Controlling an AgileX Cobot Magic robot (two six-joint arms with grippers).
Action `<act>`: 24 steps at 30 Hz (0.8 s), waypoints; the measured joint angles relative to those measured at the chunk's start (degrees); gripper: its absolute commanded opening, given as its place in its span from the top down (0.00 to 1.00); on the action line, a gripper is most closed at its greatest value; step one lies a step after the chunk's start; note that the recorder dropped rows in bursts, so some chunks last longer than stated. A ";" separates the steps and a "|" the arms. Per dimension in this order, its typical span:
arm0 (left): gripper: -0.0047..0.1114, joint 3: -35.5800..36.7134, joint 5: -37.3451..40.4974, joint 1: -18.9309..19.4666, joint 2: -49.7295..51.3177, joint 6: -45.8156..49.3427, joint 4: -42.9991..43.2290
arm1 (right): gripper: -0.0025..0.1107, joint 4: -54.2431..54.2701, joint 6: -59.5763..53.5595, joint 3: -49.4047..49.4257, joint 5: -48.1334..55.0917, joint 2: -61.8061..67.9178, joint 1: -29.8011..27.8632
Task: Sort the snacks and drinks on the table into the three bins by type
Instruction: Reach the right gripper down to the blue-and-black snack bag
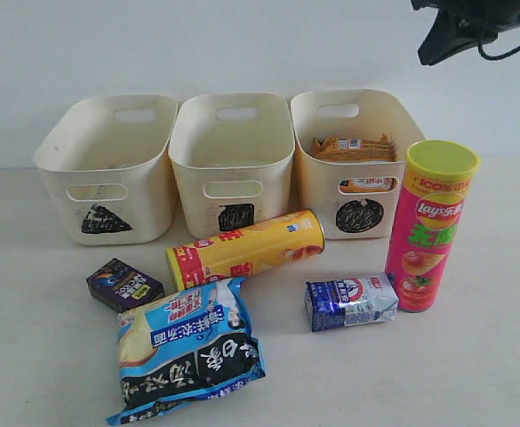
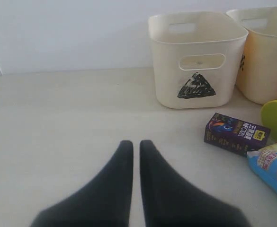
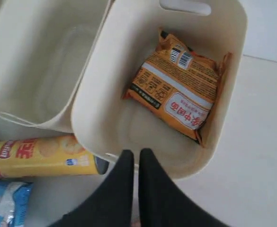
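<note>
The orange-brown bag (image 1: 353,147) lies in the circle bin (image 1: 317,187) in the exterior view. Left wrist view: the left gripper (image 2: 134,144) hangs pinched together, empty, over the table (image 2: 58,118). Right wrist view: the right gripper (image 3: 135,153) hovers above that bin, jaws pressed together on nothing; it should spread wide before taking the blue-black-white bag (image 1: 188,347).

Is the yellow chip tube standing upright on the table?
No, the yellow chip tube lies on its side in front of the middle bin, while the pink chip tube stands upright.
</note>
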 measured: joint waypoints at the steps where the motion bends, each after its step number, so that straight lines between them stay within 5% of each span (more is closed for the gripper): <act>1: 0.92 0.00 0.00 0.00 0.00 0.00 0.00 | 0.98 0.58 -0.12 0.26 0.25 -0.74 0.00; 15: 0.92 0.00 0.00 0.00 0.00 0.00 0.00 | 0.98 9.52 -8.74 28.03 -3.67 -18.21 0.71; 24: 0.92 0.00 0.00 0.00 0.00 0.00 0.00 | 0.98 8.38 -10.58 37.69 -10.31 -22.03 13.12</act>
